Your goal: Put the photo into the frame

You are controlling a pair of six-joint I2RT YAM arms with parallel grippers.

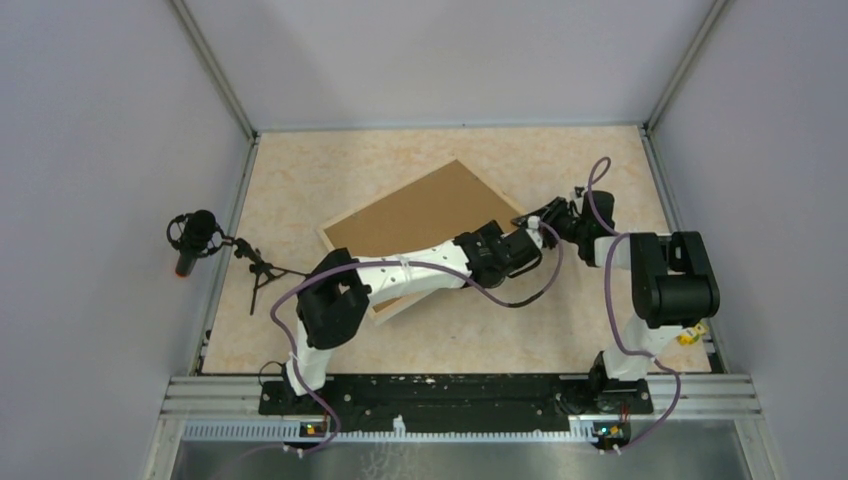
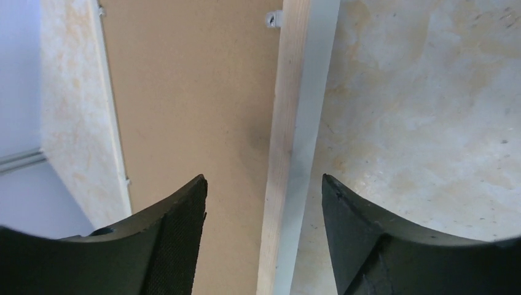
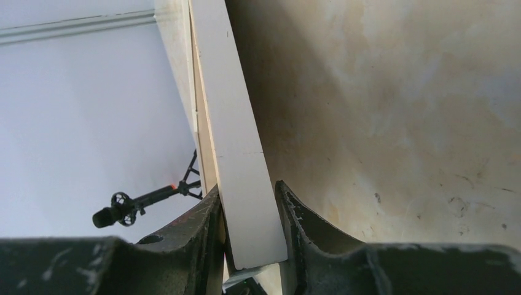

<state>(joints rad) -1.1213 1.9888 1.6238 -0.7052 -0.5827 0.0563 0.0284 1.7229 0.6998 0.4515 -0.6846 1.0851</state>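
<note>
Right gripper point(image 3: 247, 190) tight around the frame's point(image 3: 227, 92) white edge, marbled table point(image 3: 399, 123) beyond.

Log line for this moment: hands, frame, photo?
left hand: open, straddling frame strip | right hand: shut on frame edge | backing board: faces up | photo: not in view

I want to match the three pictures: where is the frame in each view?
Top external: the frame lies tilted mid-table, under the left arm.
Left wrist: its wooden strip runs top to bottom, centre, straddled by the open left gripper.
Right wrist: its white strip runs down the centre, pinched by the right gripper.
Shared landmark: the beige marbled table, right of the strip in both wrist views.
</note>
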